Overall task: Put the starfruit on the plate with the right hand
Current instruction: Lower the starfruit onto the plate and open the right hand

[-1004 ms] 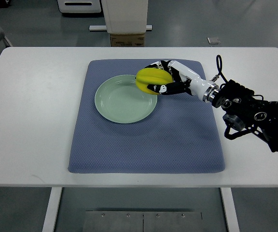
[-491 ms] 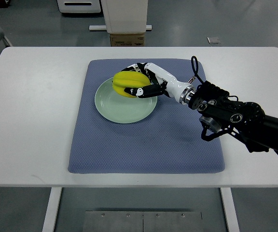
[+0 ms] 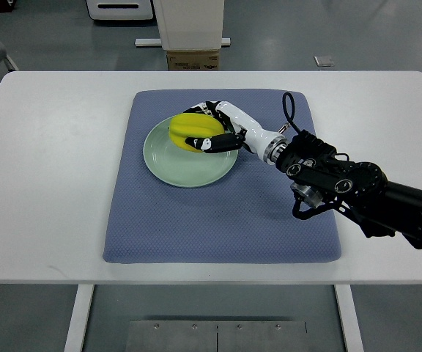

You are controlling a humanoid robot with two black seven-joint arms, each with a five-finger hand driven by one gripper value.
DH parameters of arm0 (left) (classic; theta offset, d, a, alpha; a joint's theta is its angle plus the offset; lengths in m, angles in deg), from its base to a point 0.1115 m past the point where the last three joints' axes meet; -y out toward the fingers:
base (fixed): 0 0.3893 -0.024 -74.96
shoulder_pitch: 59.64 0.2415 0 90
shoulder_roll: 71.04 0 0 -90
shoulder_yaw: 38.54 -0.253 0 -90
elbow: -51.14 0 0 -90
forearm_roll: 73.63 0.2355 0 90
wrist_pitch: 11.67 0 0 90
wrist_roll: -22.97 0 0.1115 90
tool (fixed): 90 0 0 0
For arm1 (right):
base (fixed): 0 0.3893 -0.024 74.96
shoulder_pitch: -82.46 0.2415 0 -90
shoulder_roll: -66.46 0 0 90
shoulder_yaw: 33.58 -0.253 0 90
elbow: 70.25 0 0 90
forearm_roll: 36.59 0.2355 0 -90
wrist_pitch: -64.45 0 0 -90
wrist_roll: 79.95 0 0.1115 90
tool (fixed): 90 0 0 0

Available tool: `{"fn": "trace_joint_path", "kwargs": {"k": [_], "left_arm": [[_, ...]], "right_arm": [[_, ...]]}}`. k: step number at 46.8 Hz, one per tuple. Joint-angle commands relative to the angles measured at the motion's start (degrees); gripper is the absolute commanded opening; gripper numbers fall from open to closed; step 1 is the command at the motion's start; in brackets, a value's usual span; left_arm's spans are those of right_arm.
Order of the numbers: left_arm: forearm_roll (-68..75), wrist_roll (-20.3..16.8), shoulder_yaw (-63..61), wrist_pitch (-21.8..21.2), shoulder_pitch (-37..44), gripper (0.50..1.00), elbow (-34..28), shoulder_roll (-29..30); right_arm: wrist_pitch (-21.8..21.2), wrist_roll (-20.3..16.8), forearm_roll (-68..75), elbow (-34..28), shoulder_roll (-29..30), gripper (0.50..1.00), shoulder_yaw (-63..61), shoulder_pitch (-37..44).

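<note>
A yellow starfruit (image 3: 191,131) lies over the upper part of the pale green plate (image 3: 171,165), which rests on a blue mat (image 3: 218,213). My right hand (image 3: 212,129) reaches in from the right and is shut on the starfruit, white and black fingers (image 3: 218,141) wrapped round its right side. Whether the fruit touches the plate I cannot tell. The black forearm (image 3: 343,187) stretches across the mat's right half. The left arm is out of view.
The mat covers the middle of a white table (image 3: 42,183). Behind the table's far edge stand a cardboard box (image 3: 193,59) and a white cabinet base (image 3: 189,22) on the grey floor.
The right hand has carried the starfruit leftward from the plate's right rim to over the plate's upper part, and the arm has stretched farther across the mat.
</note>
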Motion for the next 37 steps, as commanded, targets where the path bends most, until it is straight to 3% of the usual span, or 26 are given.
{"fn": "trace_joint_path", "kwargs": {"k": [1, 14, 21, 26, 29, 37], "left_arm": [[0.0, 0.0, 0.0, 0.0, 0.0, 1.0, 0.0, 0.0], [0.0, 0.0, 0.0, 0.0, 0.0, 1.0, 0.0, 0.0], [0.0, 0.0, 0.0, 0.0, 0.0, 1.0, 0.0, 0.0], [0.0, 0.0, 0.0, 0.0, 0.0, 1.0, 0.0, 0.0], [0.0, 0.0, 0.0, 0.0, 0.0, 1.0, 0.0, 0.0], [0.0, 0.0, 0.0, 0.0, 0.0, 1.0, 0.0, 0.0]], "right_arm": [[0.2, 0.0, 0.0, 0.0, 0.0, 0.5, 0.0, 0.0], [0.3, 0.0, 0.0, 0.0, 0.0, 0.5, 0.0, -0.5], [0.6, -0.1, 0.0, 0.0, 0.0, 0.589, 0.0, -0.4], [1.7, -0.1, 0.0, 0.0, 0.0, 0.694, 0.0, -0.4], [2.3, 0.0, 0.0, 0.0, 0.0, 0.792, 0.0, -0.5], [3.7, 0.0, 0.1, 0.0, 0.0, 0.987, -0.3, -1.1]]}}
